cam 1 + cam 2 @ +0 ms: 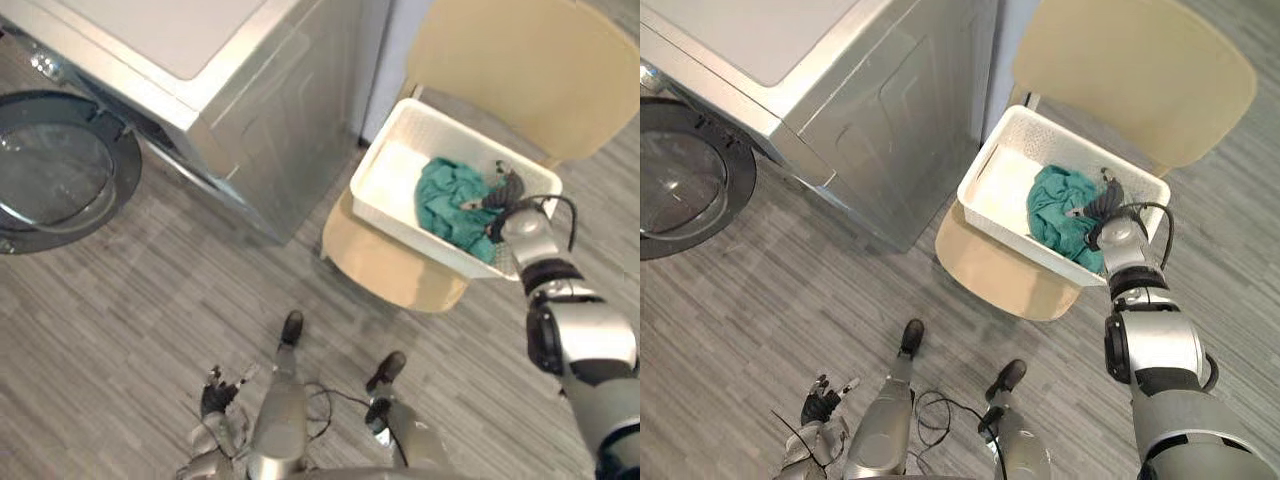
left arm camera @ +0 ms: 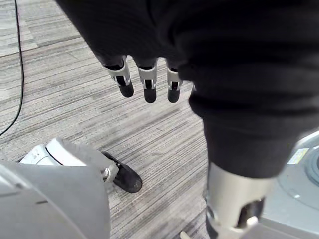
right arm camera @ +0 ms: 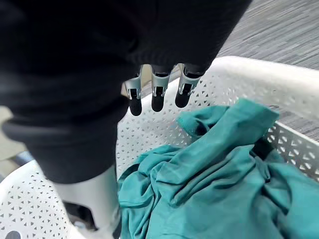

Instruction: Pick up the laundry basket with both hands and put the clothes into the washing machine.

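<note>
**Setting:** home laundry corner.

**Evidence:**
- Washing machine [image 1: 230, 110]: front-loading, silver-grey sides, pale top. Its round glass door [image 1: 55, 170] stands swung wide open.
- Basket [image 1: 385, 180]: white perforated plastic, rectangular. It sits on a chair seat just beside the machine.
- Clothes [image 1: 455, 205]: teal fabric, crumpled, heaped at one end inside the basket.
- Chair [image 1: 520, 70]: cream, broad curved back, rounded seat, household pattern.
- Floor [image 1: 150, 320]: grey wood-grain planks throughout, a domestic finish.

**Classification:** residential utility space, judged from the single household washer and ordinary furniture.
</note>
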You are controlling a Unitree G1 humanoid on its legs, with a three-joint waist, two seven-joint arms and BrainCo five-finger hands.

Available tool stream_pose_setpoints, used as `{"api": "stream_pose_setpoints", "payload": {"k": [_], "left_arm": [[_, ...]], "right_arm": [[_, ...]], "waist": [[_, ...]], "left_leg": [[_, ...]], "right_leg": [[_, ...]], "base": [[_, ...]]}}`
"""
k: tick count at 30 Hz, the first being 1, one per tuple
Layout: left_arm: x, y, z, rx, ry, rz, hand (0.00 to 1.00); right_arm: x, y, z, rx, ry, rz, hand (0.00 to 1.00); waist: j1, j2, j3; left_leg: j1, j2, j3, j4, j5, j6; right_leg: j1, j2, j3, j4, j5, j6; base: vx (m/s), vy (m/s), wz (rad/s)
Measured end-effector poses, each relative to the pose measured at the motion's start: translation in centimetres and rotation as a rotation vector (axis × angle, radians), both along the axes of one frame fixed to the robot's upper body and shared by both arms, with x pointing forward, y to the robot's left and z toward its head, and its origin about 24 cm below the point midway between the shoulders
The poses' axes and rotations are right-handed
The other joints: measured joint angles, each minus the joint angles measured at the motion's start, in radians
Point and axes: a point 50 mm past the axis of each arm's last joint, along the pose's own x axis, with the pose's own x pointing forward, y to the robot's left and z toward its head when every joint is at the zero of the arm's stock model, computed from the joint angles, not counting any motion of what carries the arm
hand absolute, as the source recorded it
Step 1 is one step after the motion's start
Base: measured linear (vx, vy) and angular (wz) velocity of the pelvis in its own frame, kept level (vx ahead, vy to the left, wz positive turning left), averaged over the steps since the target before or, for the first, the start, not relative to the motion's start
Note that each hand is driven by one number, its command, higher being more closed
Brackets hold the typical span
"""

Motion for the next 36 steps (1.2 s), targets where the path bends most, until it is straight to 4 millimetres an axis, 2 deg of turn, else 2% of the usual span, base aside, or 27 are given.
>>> {"api": "stream_pose_setpoints", "payload": {"k": [6, 10, 13, 16, 19, 24, 29, 30, 36], "left_arm": [[1.0, -0.4, 0.7, -0.001, -0.054, -0.022, 0.0], [2.1, -0.9, 1.4, -0.023, -0.106, -0.028, 0.0], [3.0, -1.3, 2.3, -0.041, -0.169, -0.048, 0.0], [3.7, -1.8, 2.9, -0.074, -0.217, -0.056, 0.0], [4.0, -2.1, 3.3, -0.116, -0.249, -0.052, 0.0], [4.7, -2.8, 3.9, -0.152, -0.294, -0.062, 0.0], [5.8, -4.4, 4.9, -0.205, -0.359, -0.06, 0.0], [6.0, -4.5, 5.0, -0.21, -0.366, -0.061, 0.0], [7.1, -5.7, 5.8, -0.244, -0.411, -0.065, 0.0]], "right_arm": [[-0.1, -1.1, 1.3, -0.015, -0.021, -0.028, 0.0], [0.0, -1.5, 2.0, -0.051, -0.005, -0.035, 0.0], [-0.5, -3.1, 2.7, -0.092, -0.001, -0.069, 0.0], [-0.8, -4.2, 4.3, -0.111, -0.017, -0.099, 0.0], [-1.0, -5.0, 5.7, -0.148, -0.027, -0.106, 0.0], [-0.8, -4.8, 6.1, -0.164, -0.028, -0.091, 0.0], [-0.5, -3.9, 8.2, -0.282, -0.079, -0.04, 0.0], [-0.5, -3.7, 8.4, -0.294, -0.087, -0.032, 1.0], [-0.1, -2.3, 9.4, -0.331, -0.143, 0.009, 1.0]], "waist": [[0.007, 0.006, 0.034], [0.007, 0.022, 0.068], [0.007, 0.032, 0.077], [0.009, 0.049, 0.108], [0.01, 0.05, 0.12], [0.011, 0.052, 0.125], [0.007, 0.052, 0.125], [0.007, 0.052, 0.125], [0.006, 0.052, 0.125]], "left_leg": [[-0.042, 0.0, -0.001, 0.0, 0.012, -0.007], [-0.051, 0.001, -0.006, 0.002, 0.014, -0.009], [-0.084, -0.006, -0.017, 0.001, 0.039, -0.011], [-0.104, -0.003, -0.02, 0.0, 0.039, -0.011], [-0.143, -0.003, -0.008, 0.0, 0.039, -0.011], [-0.197, -0.002, 0.004, -0.001, 0.045, -0.004], [-0.239, 0.005, 0.031, -0.001, 0.048, -0.001], [-0.242, 0.006, 0.037, -0.001, 0.048, -0.001], [-0.238, 0.017, 0.058, -0.001, 0.05, -0.005]], "right_leg": [[-0.034, 0.003, -0.003, -0.012, 0.009, -0.006], [-0.038, 0.005, -0.008, -0.012, 0.01, -0.006], [-0.062, 0.001, -0.021, -0.012, 0.012, -0.01], [-0.082, 0.004, -0.023, -0.011, 0.017, -0.013], [-0.131, 0.003, -0.006, -0.011, 0.033, -0.018], [-0.197, 0.004, 0.015, -0.018, 0.053, -0.021], [-0.24, 0.005, 0.025, -0.043, 0.076, -0.024], [-0.243, 0.005, 0.027, -0.046, 0.078, -0.025], [-0.246, 0.009, 0.034, -0.046, 0.079, -0.027]], "base": [[0.0, 0.0, 0.0], [0.0, 0.007, 0.03], [-0.03, 0.024, 0.13], [-0.04, 0.025, -0.01], [-0.04, 0.046, -0.15], [-0.01, 0.032, -0.16], [0.0, 0.021, -0.12], [0.01, 0.038, -0.12], [0.01, 0.052, -0.06]]}}
